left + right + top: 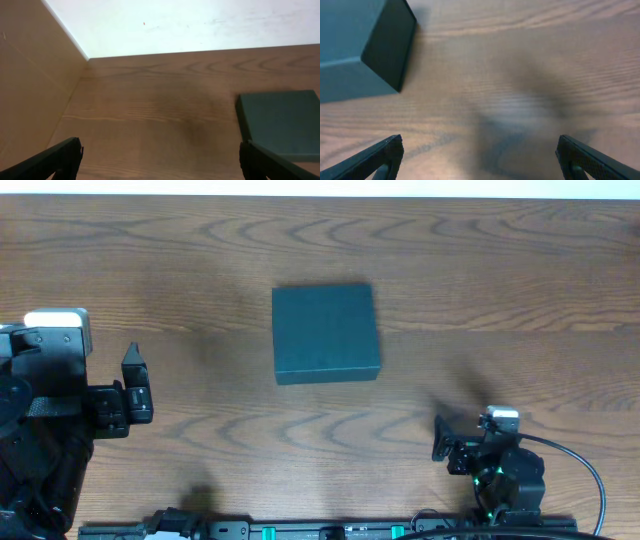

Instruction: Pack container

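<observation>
**Item: container** [326, 333]. Dark teal-green rectangular box, matte, lying flat near the middle of the table [500, 270], slightly toward the far edge. The lid is down and flush. No seam or hinge can be made out from overhead.

**Contents:** hidden.

**Loose goods:** none visible on the wood in any view.

**Task status:** judged to be at one end of the job or the other. With the lid shut and nothing lying out to be packed, the pictures cannot settle whether packing is complete or not begun. No contact with the box at this moment.

**Left gripper** [137, 385]. Sits at the left edge, well apart from the box and pointing across the table toward it. Its wrist view shows the fingers spread wide over bare wood, with nothing between them and the box's corner ahead to the right.

**Right gripper** [441, 442]. Sits at the near right, low and close to its base, apart from the box. Its wrist view shows the fingers set wide and empty, with a corner of the box at upper left.
</observation>
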Motion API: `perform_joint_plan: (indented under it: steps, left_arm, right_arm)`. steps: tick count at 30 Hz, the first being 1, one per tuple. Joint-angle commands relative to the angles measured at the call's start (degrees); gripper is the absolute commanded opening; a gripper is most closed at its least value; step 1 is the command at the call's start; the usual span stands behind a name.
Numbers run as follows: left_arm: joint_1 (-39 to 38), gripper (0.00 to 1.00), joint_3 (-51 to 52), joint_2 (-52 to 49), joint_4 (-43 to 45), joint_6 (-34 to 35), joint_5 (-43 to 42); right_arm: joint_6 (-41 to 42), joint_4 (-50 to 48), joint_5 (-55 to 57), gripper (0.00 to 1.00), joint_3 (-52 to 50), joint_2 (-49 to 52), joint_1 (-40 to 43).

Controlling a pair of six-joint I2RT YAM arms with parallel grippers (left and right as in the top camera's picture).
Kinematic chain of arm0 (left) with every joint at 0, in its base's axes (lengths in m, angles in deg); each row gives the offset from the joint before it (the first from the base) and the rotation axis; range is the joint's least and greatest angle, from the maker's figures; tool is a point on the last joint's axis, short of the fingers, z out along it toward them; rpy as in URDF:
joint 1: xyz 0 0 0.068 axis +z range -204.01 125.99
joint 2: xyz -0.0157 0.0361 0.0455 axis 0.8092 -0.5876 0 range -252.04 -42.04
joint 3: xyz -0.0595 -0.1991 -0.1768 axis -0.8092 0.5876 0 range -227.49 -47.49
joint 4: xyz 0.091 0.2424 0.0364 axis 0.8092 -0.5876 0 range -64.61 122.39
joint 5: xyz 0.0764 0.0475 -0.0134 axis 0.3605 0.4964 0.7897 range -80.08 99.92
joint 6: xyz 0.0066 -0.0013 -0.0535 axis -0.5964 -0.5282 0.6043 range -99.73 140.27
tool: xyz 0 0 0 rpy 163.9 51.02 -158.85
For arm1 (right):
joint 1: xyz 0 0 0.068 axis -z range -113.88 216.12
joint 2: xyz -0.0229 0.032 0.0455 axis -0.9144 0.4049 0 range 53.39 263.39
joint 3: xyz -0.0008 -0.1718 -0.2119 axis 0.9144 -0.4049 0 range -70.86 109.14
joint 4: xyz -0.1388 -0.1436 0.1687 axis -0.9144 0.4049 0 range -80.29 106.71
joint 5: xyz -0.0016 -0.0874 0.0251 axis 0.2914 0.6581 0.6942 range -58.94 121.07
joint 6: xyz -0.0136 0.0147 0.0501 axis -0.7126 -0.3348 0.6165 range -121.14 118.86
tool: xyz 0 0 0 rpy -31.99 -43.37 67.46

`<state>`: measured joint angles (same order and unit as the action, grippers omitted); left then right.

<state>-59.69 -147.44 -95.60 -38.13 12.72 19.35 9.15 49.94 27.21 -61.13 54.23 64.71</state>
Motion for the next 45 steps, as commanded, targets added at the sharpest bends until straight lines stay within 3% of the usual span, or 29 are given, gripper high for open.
perform_joint_plan:
  steps: [1,32,37,45]
  left_arm:
    - [0.3,0.99,0.1,0.2,0.0,-0.2,0.5]
    - [0.3,0.99,3.7,1.8,2.2,0.3,1.2]
    - [2.6,0.99,19.0,9.9,13.5,7.6,-5.5]
    - [4.4,0.99,59.5,31.6,43.4,9.4,-9.7]
  right_arm:
    - [0.8,-0.2,1.0,0.99,-0.6,-0.5,0.4]
    - [0.8,-0.2,1.0,0.99,-0.6,-0.5,0.3]
    - [0.8,-0.2,1.0,0.99,-0.6,-0.5,0.4]
    - [0.8,-0.2,1.0,0.99,-0.6,-0.5,0.3]
